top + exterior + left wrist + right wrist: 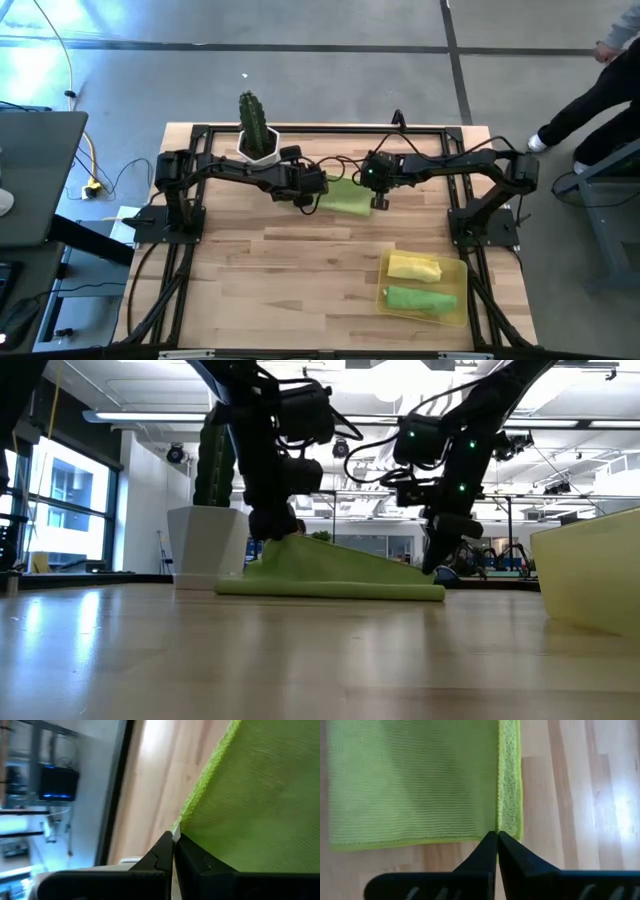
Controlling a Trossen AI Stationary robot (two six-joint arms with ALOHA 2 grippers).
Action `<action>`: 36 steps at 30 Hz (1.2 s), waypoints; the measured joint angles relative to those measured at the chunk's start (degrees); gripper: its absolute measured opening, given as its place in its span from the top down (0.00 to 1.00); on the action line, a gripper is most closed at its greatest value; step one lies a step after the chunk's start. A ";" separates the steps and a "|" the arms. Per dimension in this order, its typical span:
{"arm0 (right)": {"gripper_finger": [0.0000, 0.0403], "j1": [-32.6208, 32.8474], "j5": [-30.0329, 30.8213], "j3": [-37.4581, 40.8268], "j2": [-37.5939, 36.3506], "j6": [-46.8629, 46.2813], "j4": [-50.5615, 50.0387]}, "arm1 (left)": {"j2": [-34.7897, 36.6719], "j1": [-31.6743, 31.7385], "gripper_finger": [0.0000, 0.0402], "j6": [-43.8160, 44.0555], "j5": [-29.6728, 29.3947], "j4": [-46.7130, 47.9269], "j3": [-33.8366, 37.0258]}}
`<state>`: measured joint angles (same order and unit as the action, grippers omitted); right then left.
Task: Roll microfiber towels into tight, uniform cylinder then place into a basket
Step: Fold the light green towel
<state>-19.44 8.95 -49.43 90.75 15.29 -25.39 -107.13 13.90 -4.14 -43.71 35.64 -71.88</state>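
From above, the wooden counter [300, 270] was seen with both arms reaching toward its far middle. A lime green towel [347, 196] lay flat there, between the two hands. The left hand [308, 203] was set at the towel's left corner, the right hand [380, 203] at its right near corner. A cactus pot [258, 140] stood at the far edge, behind the left arm. The basket [458, 268] sat near the right front of the counter, well apart from the flat towel; a rolled yellow towel [414, 267] and a rolled green towel [420, 299] lay in it side by side.

In the low view, the flat towel [330, 573] was shown with its near edge folded into a thin roll on the counter and its far part lifted at the left corner by the left hand [278, 530]. The right hand [441, 560] was down at the towel's other end. The basket wall [590, 570] was seen at the right.

In the left wrist view, the left hand [173, 851] was closed, its fingers pinched on the towel's edge [260, 800].

In the right wrist view, the right hand [497, 840] was closed, its fingertips pressed together at the corner of the towel [415, 785], beside a narrow folded strip along one edge; whether cloth was actually nipped could not be told.
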 joint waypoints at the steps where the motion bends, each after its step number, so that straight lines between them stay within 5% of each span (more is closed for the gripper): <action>1: 1.00 0.00 -0.13 0.00 0.01 -0.12 -0.08 | 0.00 0.23 1.00 -0.31 1.35 -0.05 0.00; 9: 0.98 -0.02 0.53 0.00 0.01 0.08 1.98 | 0.00 1.47 1.00 -0.58 3.64 -3.04 0.00; 17: 0.74 -0.02 7.44 0.00 0.01 -0.48 2.80 | 0.00 1.74 1.00 -0.57 4.06 -3.09 0.00; 24: 0.68 0.37 -4.38 0.00 0.01 -7.88 2.76 | 0.00 1.89 1.00 0.92 4.09 -3.99 0.00; 36: 0.71 1.10 -4.51 7.60 0.06 -13.98 15.89 | 0.00 1.97 1.00 2.17 4.51 -4.25 0.00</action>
<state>-18.34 4.44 -41.83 90.80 1.32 -9.50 -107.13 15.88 -1.97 -39.20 31.39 -71.88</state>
